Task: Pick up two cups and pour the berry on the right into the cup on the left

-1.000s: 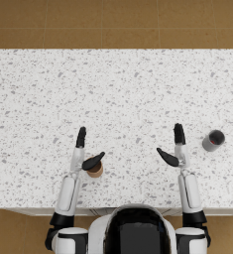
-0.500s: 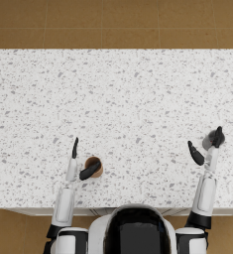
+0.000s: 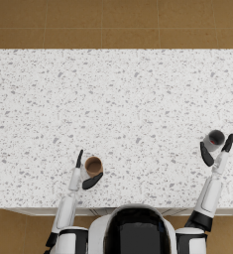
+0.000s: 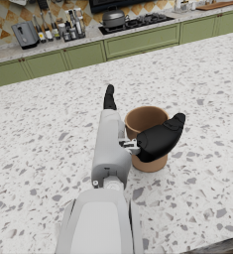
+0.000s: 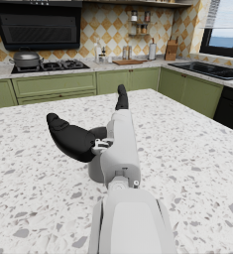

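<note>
A speckled white countertop [image 3: 118, 109] fills most of the head view, with brown tiled floor [image 3: 113, 22] beyond its far edge. In the wrist views green kitchen cabinets [image 4: 138, 42] line the back wall, with a stove and a pot [image 4: 113, 19] on top, and a sink [image 5: 212, 69] under a window on the far side; none of it is near the hands. The brown cup [image 3: 93, 166] stands upright near the front edge of the countertop, on the robot's left, and the left hand [image 3: 84, 173] lies around it, spread, with the thumb across the near wall and the long fingers straight along the other side; the left wrist view shows the thumb touching the cup, but whether the grip is firm I cannot tell. The grey cup [image 3: 214, 140] stands upright far on the robot's right, between the thumb and fingers of the right hand [image 3: 218, 149], which is spread wide either side of it. Half a second ago the left hand was just beside the brown cup and the right hand covered the grey cup; now the grey cup's dark mouth shows between the fingers. In the right wrist view the grey cup [image 5: 99, 163] is mostly hidden behind the thumb and palm. No berry can be made out in either cup.
</note>
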Tool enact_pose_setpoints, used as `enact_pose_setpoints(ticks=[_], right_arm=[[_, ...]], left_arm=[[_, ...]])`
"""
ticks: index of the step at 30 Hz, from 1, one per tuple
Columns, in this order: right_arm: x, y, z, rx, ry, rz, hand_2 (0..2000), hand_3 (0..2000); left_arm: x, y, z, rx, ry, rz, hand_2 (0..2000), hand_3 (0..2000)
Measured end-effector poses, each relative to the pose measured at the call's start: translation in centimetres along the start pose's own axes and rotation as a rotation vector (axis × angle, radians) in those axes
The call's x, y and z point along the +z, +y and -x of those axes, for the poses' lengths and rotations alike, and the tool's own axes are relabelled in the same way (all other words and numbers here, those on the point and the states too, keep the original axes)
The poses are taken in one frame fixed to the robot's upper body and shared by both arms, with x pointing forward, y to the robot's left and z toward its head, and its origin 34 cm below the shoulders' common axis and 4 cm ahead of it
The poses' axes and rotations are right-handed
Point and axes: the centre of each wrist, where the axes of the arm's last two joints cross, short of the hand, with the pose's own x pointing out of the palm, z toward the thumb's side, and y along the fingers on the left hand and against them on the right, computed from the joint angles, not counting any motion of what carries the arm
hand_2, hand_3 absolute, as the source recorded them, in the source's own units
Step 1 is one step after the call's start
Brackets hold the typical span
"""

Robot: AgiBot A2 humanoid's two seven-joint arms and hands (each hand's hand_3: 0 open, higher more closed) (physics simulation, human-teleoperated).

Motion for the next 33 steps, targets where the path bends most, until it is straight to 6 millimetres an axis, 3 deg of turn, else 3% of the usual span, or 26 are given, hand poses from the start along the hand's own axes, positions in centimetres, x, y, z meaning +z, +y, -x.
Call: enact_pose_setpoints(ticks=[9, 16, 25, 32, 33], right_arm=[[-3.6, -0.8, 1.1, -0.057, -0.021, -0.139, 0, 0], [-6.1, -2.2, 0.3, -0.053, -0.038, -0.242, 0, 0], [-7.9, -3.3, -0.1, -0.071, -0.066, -0.328, 0, 0], [-8.0, -4.2, -0.1, -0.082, -0.083, -0.339, 0, 0], [-8.0, -4.3, -0.1, -0.082, -0.085, -0.339, 1361, 327]], left_arm=[[-2.0, 0.4, -0.6, -0.001, -0.028, 0.068, 0, 0], [-2.4, 0.5, -0.9, 0.002, -0.043, 0.08, 0, 0], [-2.8, 0.6, -1.4, 0.0, -0.063, 0.091, 0, 0], [-3.7, 1.4, -1.9, 0.0, -0.084, 0.115, 0, 0], [-3.7, 1.5, -2.0, 0.001, -0.087, 0.114, 1361, 327]])
